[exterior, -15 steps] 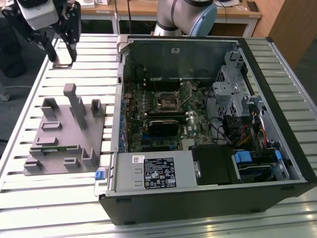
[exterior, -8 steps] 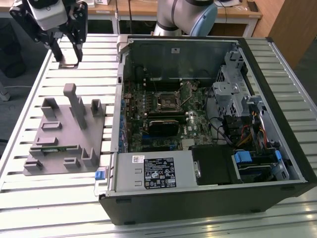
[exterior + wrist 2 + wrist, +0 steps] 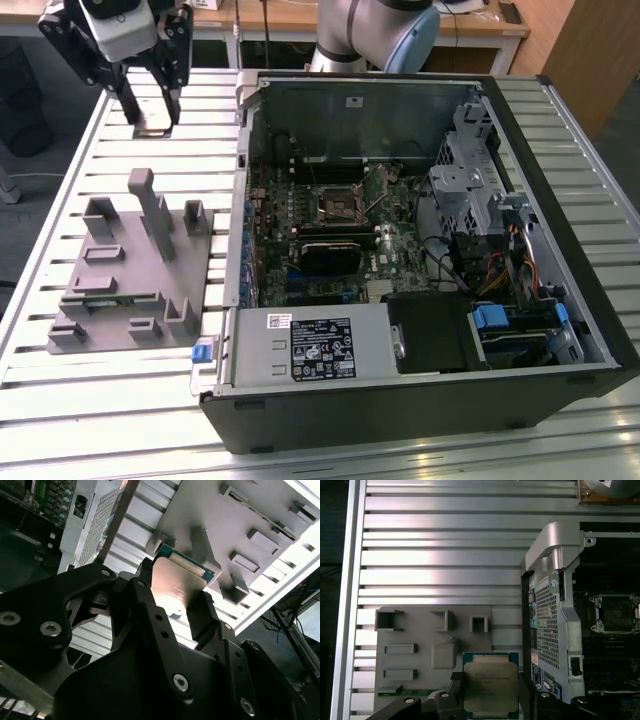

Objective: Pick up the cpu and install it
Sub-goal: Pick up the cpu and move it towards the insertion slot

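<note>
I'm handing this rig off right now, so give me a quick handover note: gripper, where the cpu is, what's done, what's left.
Gripper: shut on the cpu, with a finger on each of two opposite edges.
Cpu: held in the air over the slatted table, near the grey fixture and outside the computer case.
Done: the cpu is picked up.
Left: the install. The motherboard socket looks empty.
</note>
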Controlling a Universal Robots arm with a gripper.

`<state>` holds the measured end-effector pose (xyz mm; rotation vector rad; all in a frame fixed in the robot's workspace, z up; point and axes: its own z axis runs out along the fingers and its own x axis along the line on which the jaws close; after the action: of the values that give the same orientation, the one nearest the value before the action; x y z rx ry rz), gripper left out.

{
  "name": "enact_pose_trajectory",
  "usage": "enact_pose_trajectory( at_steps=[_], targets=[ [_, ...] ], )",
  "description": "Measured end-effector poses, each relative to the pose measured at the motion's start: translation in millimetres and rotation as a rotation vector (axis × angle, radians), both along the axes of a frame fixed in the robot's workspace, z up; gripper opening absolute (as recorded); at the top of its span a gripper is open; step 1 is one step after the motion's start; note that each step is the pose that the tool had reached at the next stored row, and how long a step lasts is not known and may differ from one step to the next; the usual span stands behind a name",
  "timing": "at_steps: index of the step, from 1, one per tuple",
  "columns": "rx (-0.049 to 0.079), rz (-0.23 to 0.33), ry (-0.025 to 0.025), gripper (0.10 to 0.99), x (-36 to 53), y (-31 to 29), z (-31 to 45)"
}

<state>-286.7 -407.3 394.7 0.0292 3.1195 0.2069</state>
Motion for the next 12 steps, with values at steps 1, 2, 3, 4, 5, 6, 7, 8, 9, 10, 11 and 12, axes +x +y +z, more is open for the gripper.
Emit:
enact_pose_trajectory(
  at_steps=[1, 2, 3, 4, 5, 6, 7, 8, 9, 10, 11, 12],
  targets=[
    [0.0, 0.0, 0.0001, 0.529, 2.2, 0.0, 0.0],
    [0.0, 0.0, 0.0, 0.529, 4.5, 0.0, -0.1],
    [0.0, 0.0, 0.0001, 0.529, 6.7, 0.0, -0.1],
    [0.0, 0.0, 0.0, 0.529, 8.9, 0.0, -0.2],
    [0.0, 0.0, 0.0, 0.529, 11.1, 0.1, -0.3],
    [0.0, 0.0, 0.0, 0.529, 13.5, 0.0, -0.4],
    [0.0, 0.0, 0.0, 0.529, 15.6, 0.0, -0.4],
    [0.0, 0.0, 0.0, 0.529, 17.7, 0.1, -0.6],
    [0.0, 0.0, 0.0, 0.529, 19.8, 0.1, -0.6],
    [0.0, 0.0, 0.0, 0.529, 21.8, 0.1, -0.7],
    [0.0, 0.0, 0.0, 0.529, 23.9, 0.1, -0.8],
    [0.0, 0.0, 0.0001, 0.529, 25.9, 0.2, -0.9]
  ],
)
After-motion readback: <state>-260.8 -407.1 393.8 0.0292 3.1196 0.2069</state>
